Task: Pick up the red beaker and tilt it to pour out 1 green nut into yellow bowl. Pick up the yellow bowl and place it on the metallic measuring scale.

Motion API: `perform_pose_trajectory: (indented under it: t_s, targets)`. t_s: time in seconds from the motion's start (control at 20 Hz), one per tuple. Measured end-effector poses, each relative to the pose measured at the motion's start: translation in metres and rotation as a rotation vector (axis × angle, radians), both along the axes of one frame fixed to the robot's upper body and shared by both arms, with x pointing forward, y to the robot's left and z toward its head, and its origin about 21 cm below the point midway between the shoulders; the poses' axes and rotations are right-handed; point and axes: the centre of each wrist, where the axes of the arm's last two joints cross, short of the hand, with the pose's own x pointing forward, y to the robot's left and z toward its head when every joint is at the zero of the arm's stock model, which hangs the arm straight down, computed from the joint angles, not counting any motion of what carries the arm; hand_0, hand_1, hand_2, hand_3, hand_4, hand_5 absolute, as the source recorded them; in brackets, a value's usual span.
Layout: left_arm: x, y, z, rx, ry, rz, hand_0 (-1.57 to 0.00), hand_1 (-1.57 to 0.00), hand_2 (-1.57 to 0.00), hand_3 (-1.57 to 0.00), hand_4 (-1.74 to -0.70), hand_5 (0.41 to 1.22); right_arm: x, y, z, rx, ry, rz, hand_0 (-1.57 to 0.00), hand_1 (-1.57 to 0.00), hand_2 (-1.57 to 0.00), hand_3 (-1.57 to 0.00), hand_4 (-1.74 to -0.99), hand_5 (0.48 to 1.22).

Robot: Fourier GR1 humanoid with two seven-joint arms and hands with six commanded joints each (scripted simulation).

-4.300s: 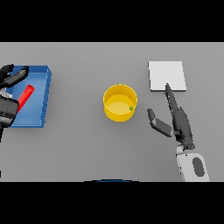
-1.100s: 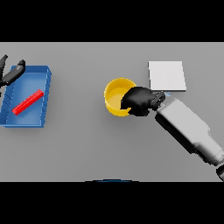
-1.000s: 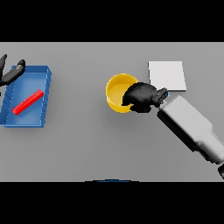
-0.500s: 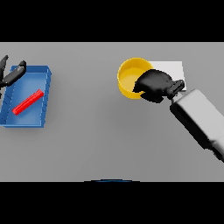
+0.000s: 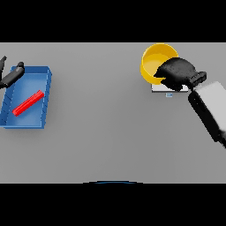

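Yellow bowl (image 5: 155, 62): raised over the measuring scale (image 5: 162, 88), rim gripped in curled fingers of right hand (image 5: 177, 73). Probably rigid, light, smooth-walled; rim grip suitable, kept level. Left hand (image 5: 11, 76) beside blue tray (image 5: 46, 97), fingers loosely extended, empty.

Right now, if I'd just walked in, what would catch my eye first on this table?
Probably the yellow bowl at the far right, gripped by the dark right hand over a pale scale that is mostly hidden beneath them. Next, the blue tray on the left, with a red beaker lying slantwise inside. The left hand shows at the tray's far left corner.
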Motion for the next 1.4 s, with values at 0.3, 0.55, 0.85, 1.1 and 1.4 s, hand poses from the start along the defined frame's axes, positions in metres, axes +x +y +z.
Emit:
perform_pose_trajectory:
  t_s: [0.3, 0.55, 0.85, 1.1, 1.4]
  targets:
    - [-0.002, 0.001, 0.003, 0.017, 0.017, -0.001, 0.00, 0.00, 0.00, 0.00, -0.72, 0.717, 0.017, -0.020, -0.021, 0.011, 0.001, -0.113, -1.57, -1.57, -1.47, -1.24, -1.741, 1.221]
    - [-0.003, 0.001, 0.002, 0.014, 0.023, 0.004, 0.00, 0.00, 0.00, 0.00, -0.72, 0.710, 0.025, -0.034, -0.034, 0.033, 0.055, -0.180, -1.57, -1.57, -1.42, -1.35, -1.741, 1.221]
    - [-0.003, -0.002, 0.001, 0.014, 0.022, 0.008, 0.00, 0.00, 0.00, 0.00, -0.73, 0.713, 0.028, -0.038, -0.049, 0.054, 0.109, -0.215, -1.40, -1.57, -1.37, -1.43, -1.741, 1.221]
    - [0.001, 0.002, 0.000, 0.005, 0.028, 0.005, 0.00, 0.00, 0.00, 0.00, -0.73, 0.728, 0.032, -0.041, -0.044, 0.074, 0.138, -0.217, -0.72, -0.98, -1.04, -0.83, -1.619, 1.072]
    - [0.001, 0.001, 0.001, 0.014, 0.030, 0.001, 0.00, 0.00, 0.00, 0.00, -0.72, 0.705, 0.031, -0.047, -0.046, 0.036, 0.180, -0.221, -0.19, -0.30, -0.45, -0.49, -1.485, 0.859]
